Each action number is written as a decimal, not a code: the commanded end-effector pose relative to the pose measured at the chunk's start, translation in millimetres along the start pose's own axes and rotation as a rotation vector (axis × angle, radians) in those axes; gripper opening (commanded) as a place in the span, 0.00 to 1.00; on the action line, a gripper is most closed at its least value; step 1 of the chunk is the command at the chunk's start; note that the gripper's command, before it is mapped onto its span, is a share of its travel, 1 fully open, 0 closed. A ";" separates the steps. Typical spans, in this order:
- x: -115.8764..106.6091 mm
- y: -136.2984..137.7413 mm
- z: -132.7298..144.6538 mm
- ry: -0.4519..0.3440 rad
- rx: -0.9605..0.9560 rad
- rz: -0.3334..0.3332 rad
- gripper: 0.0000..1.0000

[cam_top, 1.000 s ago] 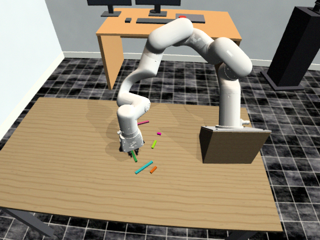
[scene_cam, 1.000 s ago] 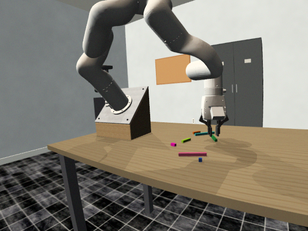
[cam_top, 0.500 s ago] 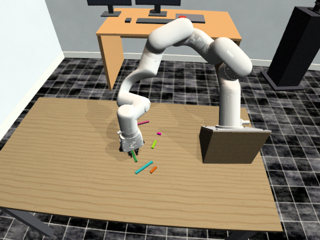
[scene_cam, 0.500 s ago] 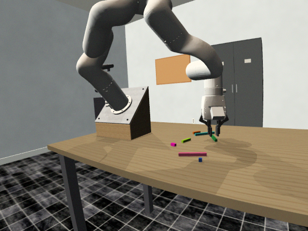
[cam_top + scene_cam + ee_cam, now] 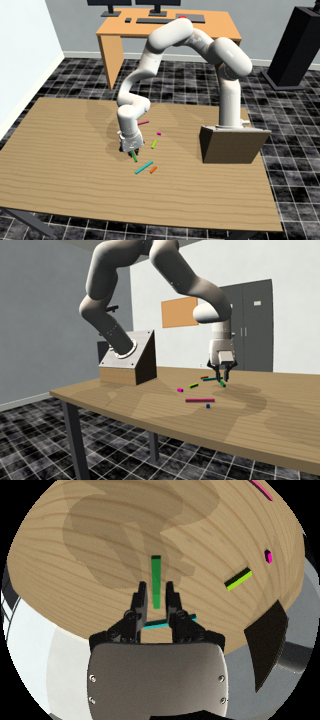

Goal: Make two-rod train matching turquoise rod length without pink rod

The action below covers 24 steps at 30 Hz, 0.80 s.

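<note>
Seen from above, the orange rod (image 5: pixel 153 169) (image 5: pixel 204 377) lies near, just right of the turquoise rod (image 5: pixel 143 167) (image 5: pixel 209 379) (image 5: pixel 157 625). Beyond, the gripper (image 5: pixel 133 155) (image 5: pixel 222 380) (image 5: pixel 156 590) hangs with fingers parted, gripping nothing, over the green rod (image 5: pixel 134 156) (image 5: pixel 222 383) (image 5: pixel 156 582). Farther right are the lime (image 5: pixel 154 144) (image 5: pixel 193 385) (image 5: pixel 239 579) and magenta (image 5: pixel 159 133) (image 5: pixel 180 390) (image 5: pixel 268 556) rods.

In the top view, the blue rod is hidden, and the gripper (image 5: pixel 133 153) covers the green rod's (image 5: pixel 134 156) far end.
</note>
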<state>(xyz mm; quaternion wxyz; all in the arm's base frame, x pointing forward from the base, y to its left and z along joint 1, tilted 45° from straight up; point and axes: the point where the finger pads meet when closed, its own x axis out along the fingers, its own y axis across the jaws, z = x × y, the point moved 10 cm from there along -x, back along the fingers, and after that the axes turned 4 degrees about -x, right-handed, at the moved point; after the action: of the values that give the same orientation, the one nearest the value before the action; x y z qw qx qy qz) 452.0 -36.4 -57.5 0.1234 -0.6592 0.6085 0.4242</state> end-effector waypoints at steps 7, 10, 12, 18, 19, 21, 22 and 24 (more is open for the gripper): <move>3.9 -0.9 -0.5 0.001 0.001 -0.003 0.24; 6.5 -1.0 -0.5 0.001 0.001 -0.003 0.24; 8.1 -1.0 -0.5 0.001 0.001 -0.003 0.24; 11.0 -1.0 -0.5 0.001 0.001 -0.003 0.24; 11.0 -1.0 -0.5 0.001 0.001 -0.003 0.24; 11.6 -1.0 -0.5 0.001 0.001 -0.003 0.24; 11.7 -1.0 -0.5 0.001 0.001 -0.003 0.24; 11.8 -1.0 -0.5 0.001 0.001 -0.003 0.24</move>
<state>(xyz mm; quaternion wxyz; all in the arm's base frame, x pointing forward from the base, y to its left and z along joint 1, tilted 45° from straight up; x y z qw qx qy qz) 450.7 -45.3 -66.6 0.1234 -0.6592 0.6085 0.4242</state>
